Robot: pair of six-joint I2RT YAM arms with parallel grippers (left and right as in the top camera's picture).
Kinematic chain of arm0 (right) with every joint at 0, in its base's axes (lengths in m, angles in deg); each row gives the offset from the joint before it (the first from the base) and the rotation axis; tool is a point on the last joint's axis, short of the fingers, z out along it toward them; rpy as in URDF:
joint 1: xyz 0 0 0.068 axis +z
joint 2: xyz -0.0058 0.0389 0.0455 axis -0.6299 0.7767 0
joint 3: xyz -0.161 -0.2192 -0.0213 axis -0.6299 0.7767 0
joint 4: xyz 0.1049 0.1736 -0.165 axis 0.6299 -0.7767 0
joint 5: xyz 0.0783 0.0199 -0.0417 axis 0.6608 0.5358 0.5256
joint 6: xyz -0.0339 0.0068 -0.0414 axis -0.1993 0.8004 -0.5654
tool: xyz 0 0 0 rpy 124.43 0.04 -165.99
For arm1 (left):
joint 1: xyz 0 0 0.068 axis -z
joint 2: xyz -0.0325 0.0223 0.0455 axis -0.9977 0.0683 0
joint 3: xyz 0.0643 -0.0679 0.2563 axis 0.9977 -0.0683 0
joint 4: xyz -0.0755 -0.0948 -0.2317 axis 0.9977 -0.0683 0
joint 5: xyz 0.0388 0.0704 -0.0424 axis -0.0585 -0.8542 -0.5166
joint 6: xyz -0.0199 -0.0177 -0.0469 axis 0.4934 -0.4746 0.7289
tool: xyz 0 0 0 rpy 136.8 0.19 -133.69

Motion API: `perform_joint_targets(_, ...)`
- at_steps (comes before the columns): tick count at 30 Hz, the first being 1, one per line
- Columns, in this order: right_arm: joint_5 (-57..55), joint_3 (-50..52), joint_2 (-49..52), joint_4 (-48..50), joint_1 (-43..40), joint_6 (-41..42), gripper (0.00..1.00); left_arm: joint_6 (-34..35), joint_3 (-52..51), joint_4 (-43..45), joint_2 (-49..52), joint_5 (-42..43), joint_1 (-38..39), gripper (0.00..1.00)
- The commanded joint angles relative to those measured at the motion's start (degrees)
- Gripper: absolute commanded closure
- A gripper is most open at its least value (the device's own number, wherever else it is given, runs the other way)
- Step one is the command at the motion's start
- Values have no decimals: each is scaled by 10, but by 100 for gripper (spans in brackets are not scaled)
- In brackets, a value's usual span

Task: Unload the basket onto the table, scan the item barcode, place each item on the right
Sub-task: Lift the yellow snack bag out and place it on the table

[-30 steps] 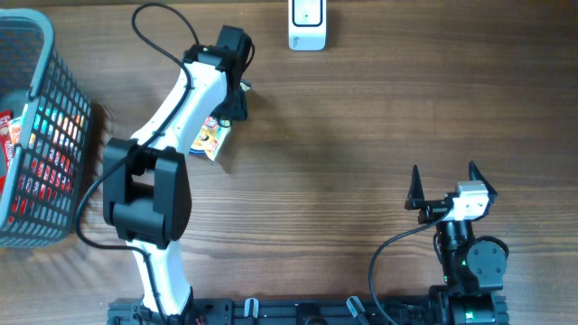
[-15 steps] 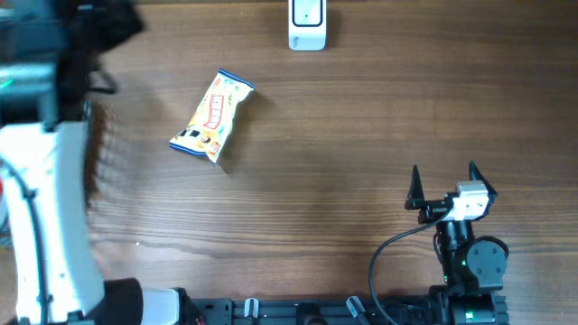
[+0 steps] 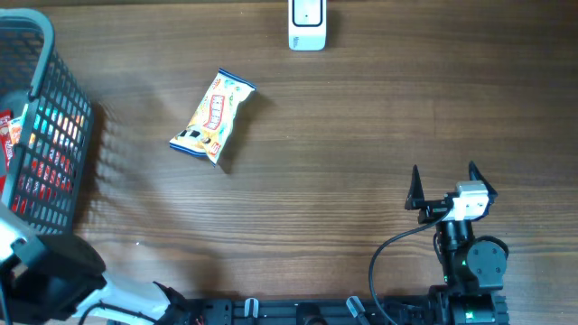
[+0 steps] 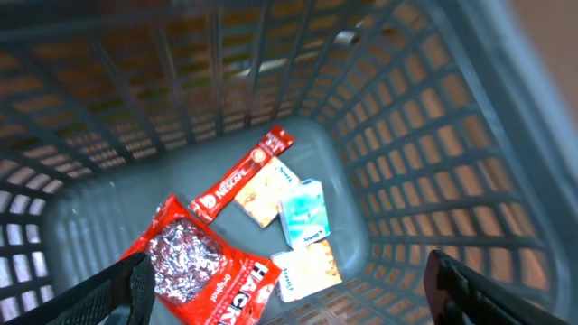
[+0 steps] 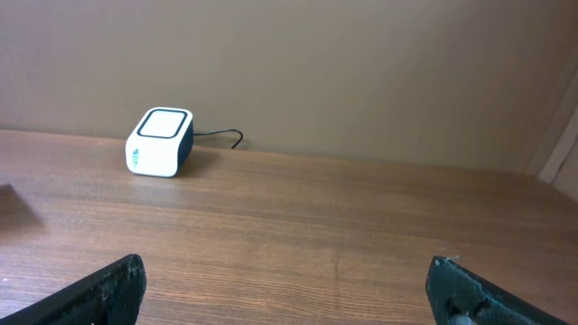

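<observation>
**Snack packet lies flat on the bench, both sets of fingers released**

The snack packet point(image 3: 213, 117) is a glossy, pillow-shaped wrapper, yellow and white with a red label panel and crimped ends. It lies flat and aslant on the wood-grain bench point(image 3: 361, 135), between the basket point(image 3: 68, 126) at the left edge and the scanner point(image 3: 307, 24) at the far edge. It touches neither, and nothing grips it.

The scanner is a small rounded box with a white top and a dark band on its side. A thin dark cable point(image 5: 221, 135) runs from behind it along the bench.

The basket is grey plastic with an open lattice of rectangular holes and walls that slope in towards a smooth, solid floor. Seen from the left wrist, several packets lie on that floor:
- a long, narrow red sachet point(image 4: 244, 176) with white lettering
- a crinkly red bag point(image 4: 203, 271) with a silvery speckled patch
- a small pale blue packet point(image 4: 302, 212)
- 2 tan, cracker-printed packets, partly overlapped by the others

The left fingers point(image 4: 126, 289) are dark, tapered tips at the lower corners of the left wrist view. They hang spread wide above the basket interior, holding nothing.

The right fingers point(image 3: 416, 190) are 2 black pointed prongs. They stand parted and empty at the bench's near right side, well apart from the packet.
</observation>
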Motion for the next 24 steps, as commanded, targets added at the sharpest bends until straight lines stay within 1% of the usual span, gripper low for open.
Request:
perform_joint_targets(1, 1, 1, -3, 3, -2, -6, 0, -9, -3, -2, 50, 72, -14, 5)
perform_joint_targets(12, 1, 1, -3, 3, -2, -6, 0, -9, -3, 19, 176, 100, -10, 5)
perform_joint_targets(18, 1, 1, -3, 3, -2, -6, 0, -9, -4, 30, 240, 119, -9, 12)
perform_joint_targets(24, 1, 1, -3, 3, -2, -6, 0, -9, -5, 47, 296, 134, -2, 14)
